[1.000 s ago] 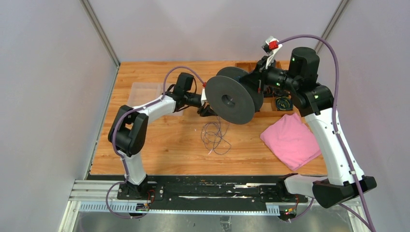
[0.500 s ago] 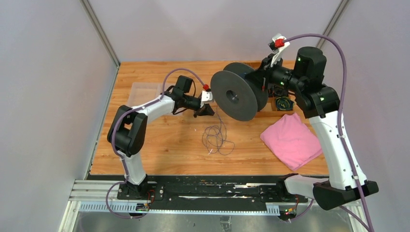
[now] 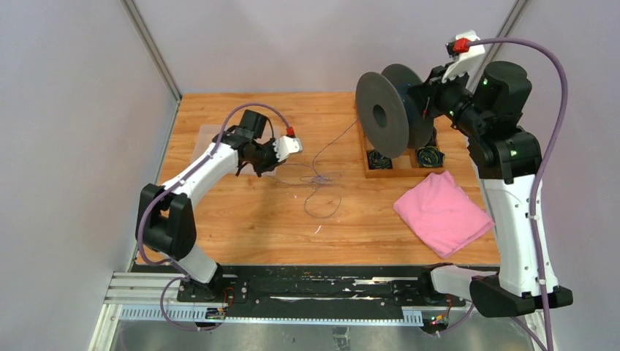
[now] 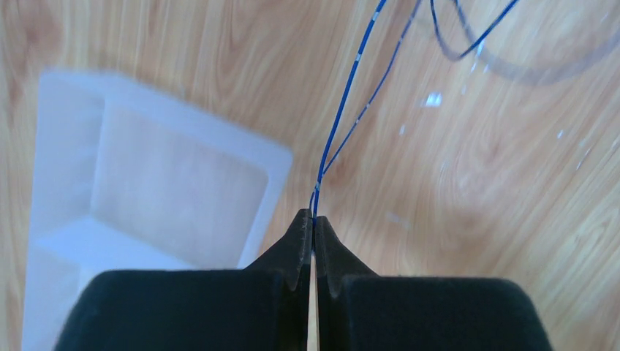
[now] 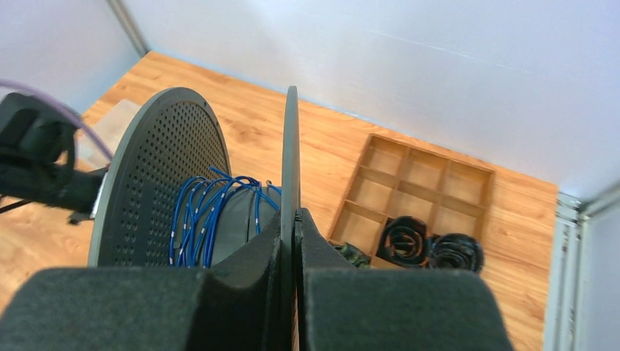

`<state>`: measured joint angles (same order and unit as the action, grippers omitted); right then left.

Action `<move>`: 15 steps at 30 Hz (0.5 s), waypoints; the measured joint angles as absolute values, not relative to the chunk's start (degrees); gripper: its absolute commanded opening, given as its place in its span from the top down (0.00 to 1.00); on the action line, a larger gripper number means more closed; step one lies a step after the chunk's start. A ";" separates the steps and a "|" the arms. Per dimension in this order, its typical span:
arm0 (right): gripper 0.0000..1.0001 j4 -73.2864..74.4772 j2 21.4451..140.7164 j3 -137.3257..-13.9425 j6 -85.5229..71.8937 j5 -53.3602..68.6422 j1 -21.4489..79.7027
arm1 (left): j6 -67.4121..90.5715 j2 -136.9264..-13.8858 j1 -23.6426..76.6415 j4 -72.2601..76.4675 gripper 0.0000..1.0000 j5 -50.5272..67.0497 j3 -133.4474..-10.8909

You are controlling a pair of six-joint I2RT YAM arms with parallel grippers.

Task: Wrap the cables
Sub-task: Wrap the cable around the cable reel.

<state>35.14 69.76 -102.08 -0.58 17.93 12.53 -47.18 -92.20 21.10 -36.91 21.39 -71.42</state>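
The left tool [image 4: 313, 221] was pinched tight on the thin blue cable [image 4: 349, 102], which ran ahead of its tips and fell into loose loops on the desk [image 3: 241, 219] between the two tools. The right tool [image 5: 294, 216] was clamped on one flange of the spool [image 5: 161, 168], held in the air. For a clean wind, the left tool would best hold the strand lightly taut and in line with the gap between the flanges, so the slack feeds without knotting. Only the right wrist view showed blue turns already on the hub. Only the top view showed the strand rising toward the spool.
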 measured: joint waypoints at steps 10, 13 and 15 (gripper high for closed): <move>1.00 35.99 70.08 -103.70 -0.32 13.37 8.84 | -50.35 -81.28 10.00 -47.44 0.96 7.20 -67.07; 0.99 36.01 70.72 -103.70 -0.25 13.43 8.71 | -52.01 -79.53 7.51 -49.21 0.93 5.45 -66.89; 0.99 35.99 71.07 -103.55 -0.12 13.47 8.67 | -53.41 -78.74 7.20 -50.30 0.89 5.21 -66.72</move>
<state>35.99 71.07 -103.55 -0.12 13.47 8.67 -53.41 -78.74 7.20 -50.30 5.21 -66.72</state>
